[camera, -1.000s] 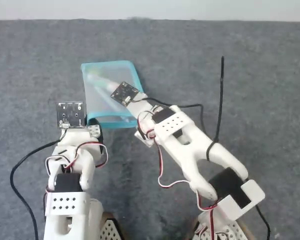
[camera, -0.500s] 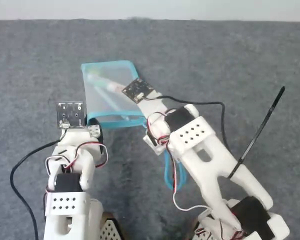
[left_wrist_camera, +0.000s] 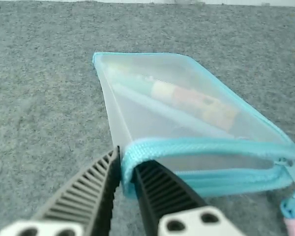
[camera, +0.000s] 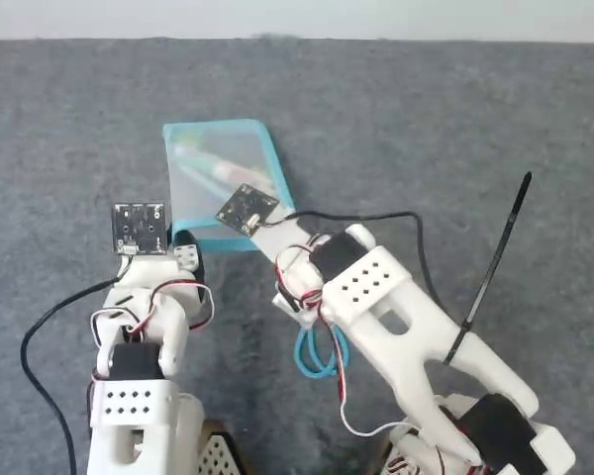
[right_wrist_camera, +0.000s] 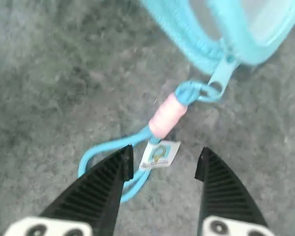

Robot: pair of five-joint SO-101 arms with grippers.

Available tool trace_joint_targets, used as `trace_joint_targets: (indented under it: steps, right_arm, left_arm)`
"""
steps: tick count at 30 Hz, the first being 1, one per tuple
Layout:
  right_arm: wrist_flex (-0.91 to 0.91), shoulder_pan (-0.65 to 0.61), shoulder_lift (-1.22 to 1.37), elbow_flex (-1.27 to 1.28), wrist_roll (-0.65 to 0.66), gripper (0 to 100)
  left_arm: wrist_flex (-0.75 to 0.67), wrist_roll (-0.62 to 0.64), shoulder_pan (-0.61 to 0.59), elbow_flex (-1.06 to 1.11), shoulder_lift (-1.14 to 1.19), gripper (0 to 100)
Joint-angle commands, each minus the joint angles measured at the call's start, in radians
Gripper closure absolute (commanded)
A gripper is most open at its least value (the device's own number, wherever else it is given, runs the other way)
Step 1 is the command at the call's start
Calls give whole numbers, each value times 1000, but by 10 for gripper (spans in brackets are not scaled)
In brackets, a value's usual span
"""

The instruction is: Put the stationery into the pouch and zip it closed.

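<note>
A translucent pouch (camera: pixel 218 178) (left_wrist_camera: pixel 177 118) with light-blue trim rests on the grey mat with its near edge held up, with pens (camera: pixel 210 166) (left_wrist_camera: pixel 187 98) showing through its side. My left gripper (left_wrist_camera: pixel 127 169) is shut on the near corner of the zipper edge (left_wrist_camera: pixel 201 147). The zipper slider (right_wrist_camera: pixel 223 71) sits at the opposite end of that edge. From it hang a pink bead (right_wrist_camera: pixel 166 114), a small tag (right_wrist_camera: pixel 160 153) and a blue cord loop (right_wrist_camera: pixel 108 150) (camera: pixel 315 354). My right gripper (right_wrist_camera: pixel 164 155) hovers open over the tag and cord, holding nothing.
Grey felt-like mat (camera: pixel 455 129) covers the table, with free room to the right of and beyond the pouch. The right arm (camera: pixel 376 297) stretches from the near right toward the pouch's corner, its black cable (camera: pixel 376 216) and a black cable tie (camera: pixel 495 267) standing off it.
The right arm drew back from over the pouch toward its near right corner. The blue cord loop now lies on the mat beneath that arm. The left arm has not moved.
</note>
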Motion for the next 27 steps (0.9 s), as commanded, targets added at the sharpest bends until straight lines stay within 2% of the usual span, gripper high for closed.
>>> trace_joint_targets:
  steps: [1, 6, 14, 18, 24, 27]
  right_arm:
    - [-162, 10, -45, 25, -63, 801]
    - [-421, 12, -44, 140, -140, 801]
    - [-498, 107, -44, 153, -196, 805]
    - [-544, 114, -42, 153, -190, 809]
    - [-553, 113, 41, 101, -183, 957]
    - [-544, 110, 87, 63, -124, 992]
  left_arm:
    - [-41, -11, 9, -19, -18, 987]
    - [-41, -11, 9, -19, -18, 987]
    - [-41, -11, 9, -19, -18, 987]
    - [-41, -11, 9, -19, -18, 987]
    - [-41, -11, 9, -19, -15, 987]
    - [-41, -11, 9, -19, -14, 987]
